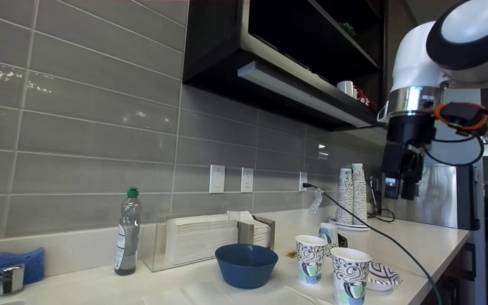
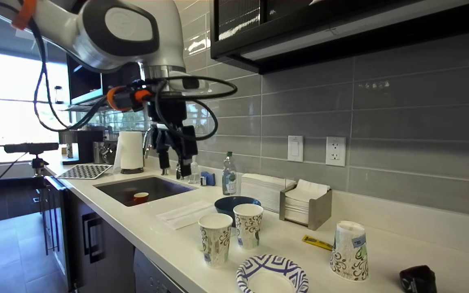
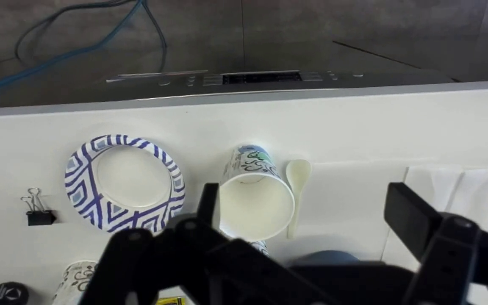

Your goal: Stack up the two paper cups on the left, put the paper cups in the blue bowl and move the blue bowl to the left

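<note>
- Lengthwise, the white counter (image 3: 375,123) runs along a grey tiled wall (image 1: 100,127).
- The robot's white arm (image 1: 415,55) reaches in above the counter, its wrist end pointing down.
- The gripper (image 2: 174,167) hangs from the wrist, its two fingers spread wide apart, well above the counter.
- The blue bowl (image 1: 246,271) sits on the counter near the stacked napkins (image 1: 201,237); the gripper hides most of it in the wrist view.
- The patterned dish (image 3: 134,178), white and blue, lies flat near the counter's front edge.
- The two paper cups (image 2: 215,244) (image 2: 248,230) stand upright just beside each other, each on its own base, between the dish and the bowl; in the wrist view the mouth of one shows in the gap between the fingers, well below them.
- A third cup (image 2: 349,256), turned mouth down, stands apart from that pair, nearer the wall.
- A pale spoon (image 3: 298,173) lies just beside the cup nearer the front edge.
- A yellow packet (image 2: 317,242) lies next to the upturned cup.
- A black binder clip (image 3: 40,217) lies near the dish.
</note>
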Robot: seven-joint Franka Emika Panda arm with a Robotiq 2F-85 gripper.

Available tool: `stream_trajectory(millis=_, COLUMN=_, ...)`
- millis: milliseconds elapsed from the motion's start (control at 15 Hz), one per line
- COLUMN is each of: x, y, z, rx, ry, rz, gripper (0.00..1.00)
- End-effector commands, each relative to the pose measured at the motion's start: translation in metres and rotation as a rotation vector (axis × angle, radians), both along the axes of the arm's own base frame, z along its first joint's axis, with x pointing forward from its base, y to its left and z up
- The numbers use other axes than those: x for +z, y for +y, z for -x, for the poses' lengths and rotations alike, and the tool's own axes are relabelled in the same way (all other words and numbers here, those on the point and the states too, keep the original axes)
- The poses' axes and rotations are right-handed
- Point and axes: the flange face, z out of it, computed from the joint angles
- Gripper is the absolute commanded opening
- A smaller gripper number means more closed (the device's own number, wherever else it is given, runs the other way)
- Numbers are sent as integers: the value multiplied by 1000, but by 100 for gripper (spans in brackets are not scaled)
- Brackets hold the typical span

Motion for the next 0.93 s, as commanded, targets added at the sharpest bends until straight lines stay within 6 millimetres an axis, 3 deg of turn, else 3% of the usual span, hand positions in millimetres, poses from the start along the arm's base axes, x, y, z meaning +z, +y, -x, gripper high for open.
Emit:
stream_trajectory(millis=0, x=-29, y=-15, z=-24, rx=10, ry=23, rz=30, gripper=100)
stream_trajectory(millis=333, x=-72, y=-27, z=-47, rx=26, ry=54, rz=37, gripper=100)
stream_trajectory(millis=867, x=-121, y=-52, z=-86, rx=40, ry=57, rz=36, gripper=100)
